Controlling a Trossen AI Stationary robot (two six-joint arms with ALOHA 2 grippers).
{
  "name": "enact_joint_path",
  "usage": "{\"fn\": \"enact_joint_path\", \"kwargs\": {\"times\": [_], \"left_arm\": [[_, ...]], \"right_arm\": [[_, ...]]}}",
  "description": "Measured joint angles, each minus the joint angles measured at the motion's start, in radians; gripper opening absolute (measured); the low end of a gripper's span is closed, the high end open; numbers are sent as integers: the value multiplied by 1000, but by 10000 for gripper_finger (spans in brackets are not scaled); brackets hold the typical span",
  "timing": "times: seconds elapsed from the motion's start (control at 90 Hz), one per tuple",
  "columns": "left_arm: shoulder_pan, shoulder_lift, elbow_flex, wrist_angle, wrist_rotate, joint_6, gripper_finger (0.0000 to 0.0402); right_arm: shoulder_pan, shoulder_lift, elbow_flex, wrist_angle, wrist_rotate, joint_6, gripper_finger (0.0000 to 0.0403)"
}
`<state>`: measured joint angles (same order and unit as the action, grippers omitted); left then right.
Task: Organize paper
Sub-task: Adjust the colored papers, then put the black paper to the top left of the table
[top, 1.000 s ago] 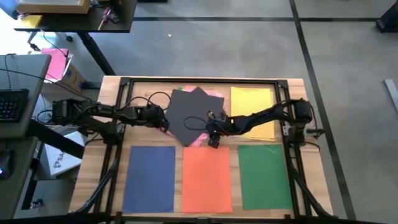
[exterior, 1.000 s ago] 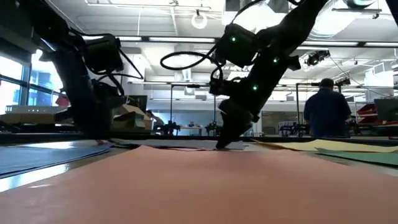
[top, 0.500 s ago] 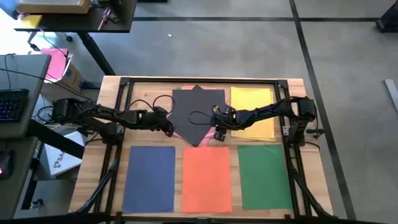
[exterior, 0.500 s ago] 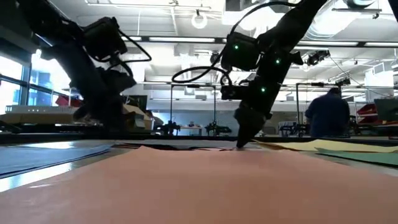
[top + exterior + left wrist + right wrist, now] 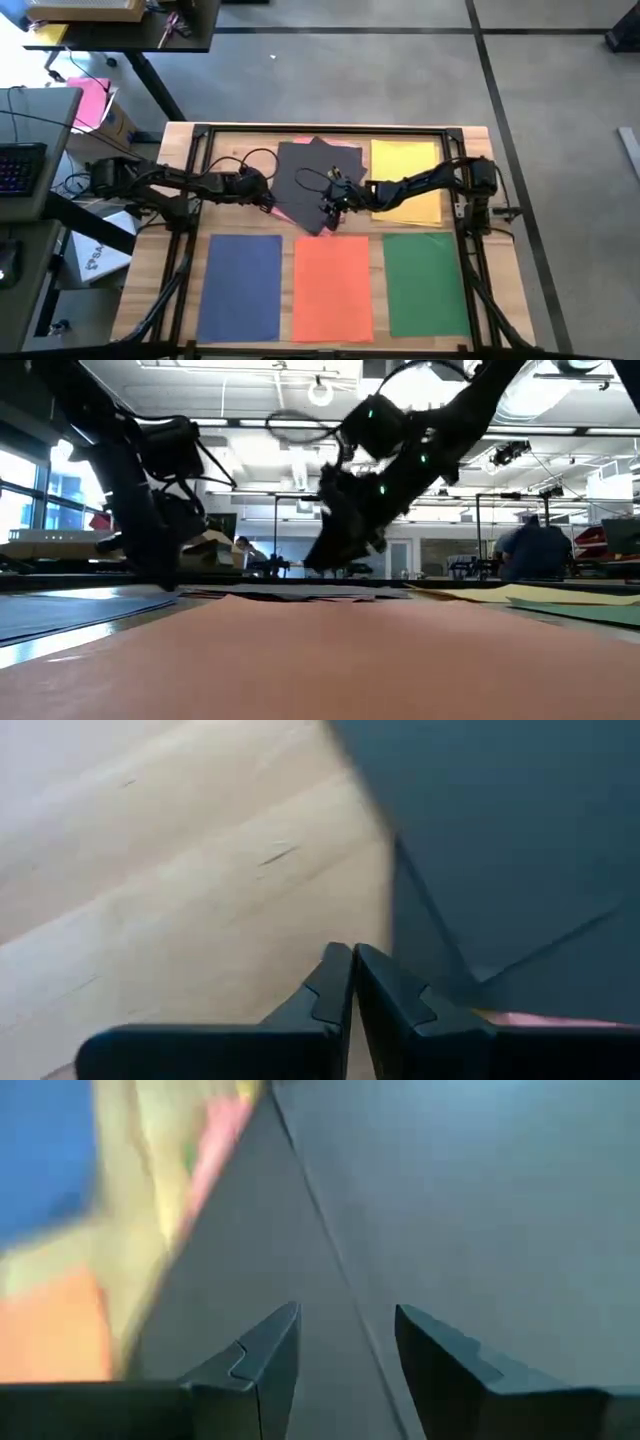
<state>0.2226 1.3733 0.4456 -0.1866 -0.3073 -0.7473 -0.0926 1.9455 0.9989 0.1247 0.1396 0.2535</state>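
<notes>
The table [image 5: 178, 150] carried blue, orange and green paper along six o'clock, yellow at two. The skewed dark grey sheets [image 5: 305, 175] over pink looked light and slippery, best nudged by an edge. Right gripper [image 5: 328, 206] hovered spread above them; left gripper [image 5: 262, 196] was pressed together at their nine o'clock edge.
</notes>
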Motion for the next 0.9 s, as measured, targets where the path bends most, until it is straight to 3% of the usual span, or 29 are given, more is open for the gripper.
{"fn": "enact_joint_path", "kwargs": {"times": [0.144,0.422,0.7,0.9], "left_arm": [[-47,42,0,119,12,0,6],[-115,95,-1,277,71,-7,6],[-133,29,-1,180,100,33,6],[-138,-38,-1,156,95,181,6]], "right_arm": [[-1,-7,3,-140,55,-2,149],[4,-36,6,-288,62,-59,149],[4,-141,-1,-305,56,-116,149],[9,-124,0,-192,-32,-258,149]]}}
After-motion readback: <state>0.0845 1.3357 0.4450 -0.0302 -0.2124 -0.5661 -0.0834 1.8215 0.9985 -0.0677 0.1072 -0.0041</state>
